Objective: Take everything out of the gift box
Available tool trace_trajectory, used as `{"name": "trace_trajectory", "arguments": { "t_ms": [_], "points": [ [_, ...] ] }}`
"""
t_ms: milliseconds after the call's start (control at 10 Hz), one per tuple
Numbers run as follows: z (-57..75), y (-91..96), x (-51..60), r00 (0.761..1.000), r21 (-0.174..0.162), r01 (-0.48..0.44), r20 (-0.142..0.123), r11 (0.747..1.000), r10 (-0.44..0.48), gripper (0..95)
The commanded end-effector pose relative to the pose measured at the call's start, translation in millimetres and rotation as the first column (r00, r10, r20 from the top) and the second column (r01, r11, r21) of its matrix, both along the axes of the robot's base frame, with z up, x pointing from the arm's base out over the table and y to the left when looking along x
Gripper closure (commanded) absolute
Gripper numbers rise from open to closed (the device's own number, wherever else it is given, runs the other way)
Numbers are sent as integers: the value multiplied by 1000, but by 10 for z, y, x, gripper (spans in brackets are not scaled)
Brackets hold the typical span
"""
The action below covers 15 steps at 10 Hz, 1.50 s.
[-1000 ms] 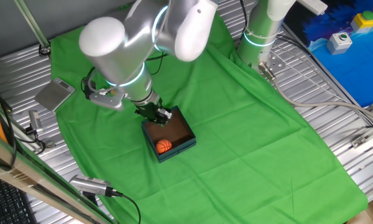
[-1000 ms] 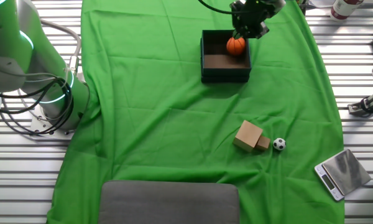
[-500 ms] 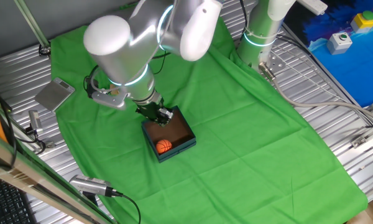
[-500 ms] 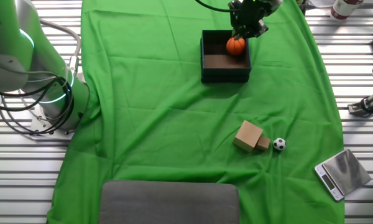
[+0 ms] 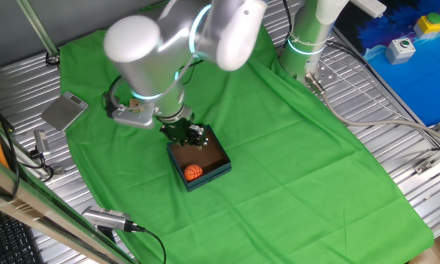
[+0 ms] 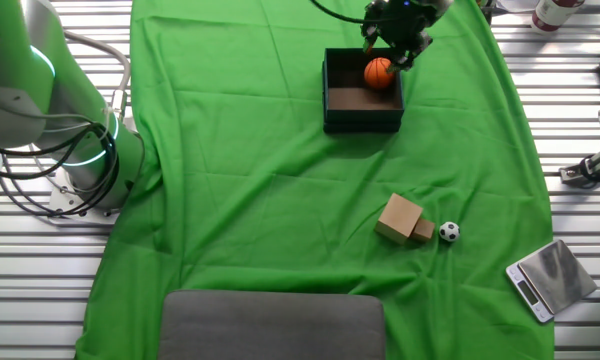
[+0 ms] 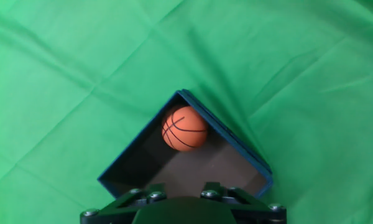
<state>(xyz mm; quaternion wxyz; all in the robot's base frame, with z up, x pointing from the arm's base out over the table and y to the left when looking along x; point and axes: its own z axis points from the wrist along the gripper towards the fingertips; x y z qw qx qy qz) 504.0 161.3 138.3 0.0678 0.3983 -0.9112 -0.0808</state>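
Not showing any readable text, label, brand, number or sign anywhere; markings on small devices staying too blurred to read.

Arm: your arm (image 5: 161, 51) reached in from the far side of the table, its big silver elbow joint raised high and the forearm angled down.
Wrist: it pointed the hand almost straight down; the light ring on the joint glowed pale blue.
Gripper: your gripper (image 5: 187, 134) hung low, dark and compact in both fixed views (image 6: 395, 25).
Jaws: you could make out their gap; the hand view caught the gripper's two dark fingers, spread apart, along its bottom edge.
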Motion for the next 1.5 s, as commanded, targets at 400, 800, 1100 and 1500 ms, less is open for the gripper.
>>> {"name": "trace_trajectory", "arguments": {
  "t_ms": [400,800,1100,1500],
  "points": [
    [-69,13,-23,998,-19,55,6,998,-55,190],
    [-200,209,29,995,-8,97,19,995,-97,380],
    [-317,281,49,995,-10,100,30,995,-100,380],
    [-468,280,59,993,-4,99,58,995,-99,380]
  ]
}}
